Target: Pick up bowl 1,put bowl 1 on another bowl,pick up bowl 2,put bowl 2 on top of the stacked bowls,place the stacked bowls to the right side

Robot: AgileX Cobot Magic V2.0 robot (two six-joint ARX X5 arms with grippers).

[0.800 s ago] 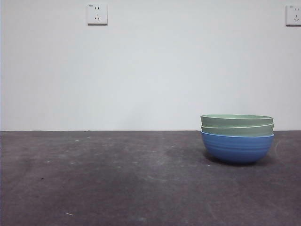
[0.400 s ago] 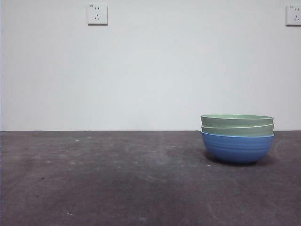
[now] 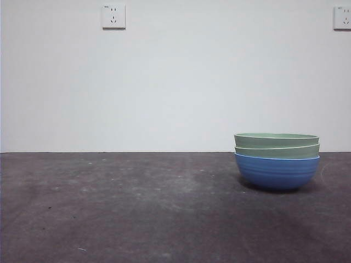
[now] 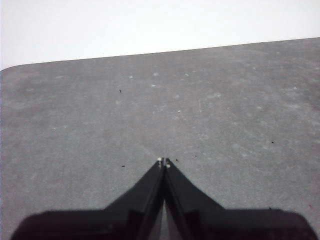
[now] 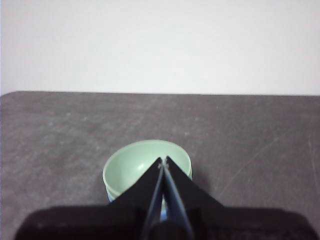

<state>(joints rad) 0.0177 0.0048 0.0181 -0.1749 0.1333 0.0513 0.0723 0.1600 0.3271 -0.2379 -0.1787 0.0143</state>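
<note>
The stacked bowls sit on the right side of the dark table, two pale green bowls nested in the blue bowl. The right gripper hangs on the near side of them, jaws pressed together and empty; the left gripper waits over bare table, jaws likewise together. The task looks done (any further retreat should go straight up, clear of the rims

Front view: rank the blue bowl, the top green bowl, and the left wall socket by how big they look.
1. blue bowl, largest showing.
2. top green bowl: as wide, but only a thin band shows.
3. left wall socket, smallest, though it is farther back, so true size is unsure.
</note>
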